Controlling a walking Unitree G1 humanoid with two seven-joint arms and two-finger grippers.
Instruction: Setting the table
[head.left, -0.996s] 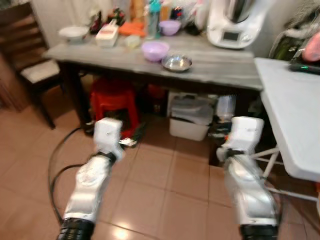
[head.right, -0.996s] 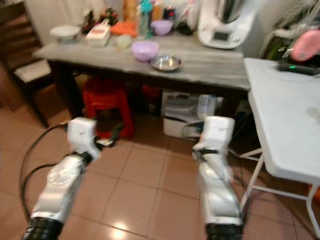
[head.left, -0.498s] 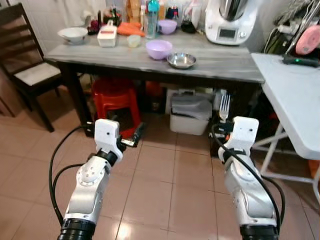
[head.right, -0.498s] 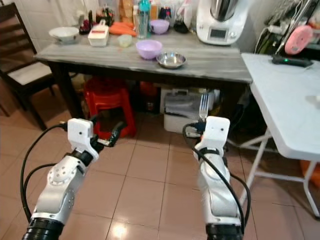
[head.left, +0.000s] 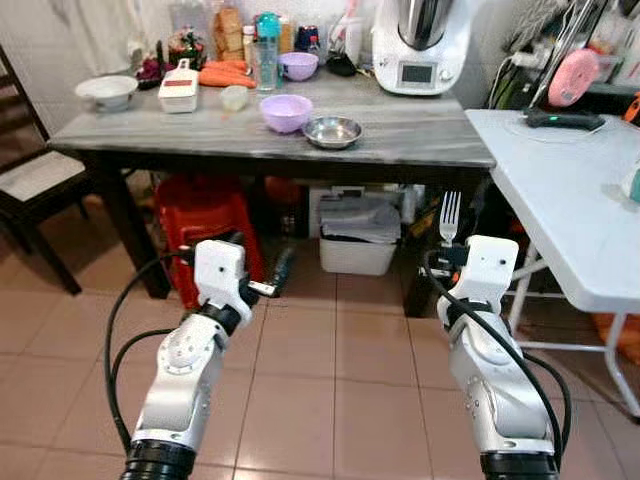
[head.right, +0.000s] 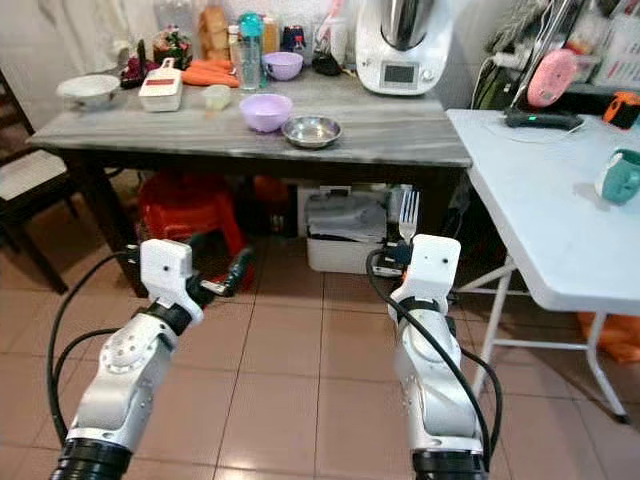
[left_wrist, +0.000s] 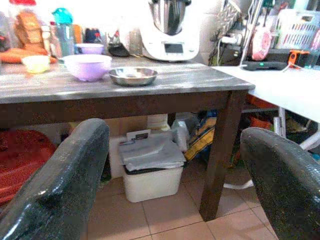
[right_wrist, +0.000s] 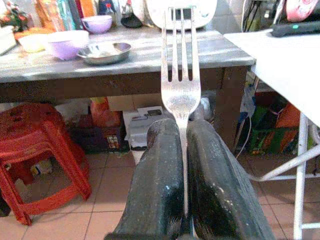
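A silver fork (right_wrist: 181, 75) stands tines up, and my right gripper (right_wrist: 182, 127) is shut on its handle. In the eye views the fork (head.left: 450, 215) rises in front of the dark-legged grey table (head.left: 400, 130), below its top. My left gripper (left_wrist: 172, 132) is open with nothing between its fingers (left_wrist: 65, 190); it is held high over the tiled floor, left of the fork (head.left: 270, 282). On the table sit a purple bowl (head.left: 286, 111), a steel bowl (head.left: 333, 131) and a white bowl (head.left: 106, 90).
A white folding table (head.left: 570, 200) stands at the right with a teal mug (head.right: 621, 176). A red stool (head.left: 205, 215) and a plastic bin (head.left: 360, 235) sit under the grey table. A chair (head.left: 30, 170) is at the left. A white appliance (head.left: 420, 45) and bottles crowd the table's back.
The whole view has shifted and sharpened as the camera moved. Both arms keep the same pose, and the fork stays in the right gripper.
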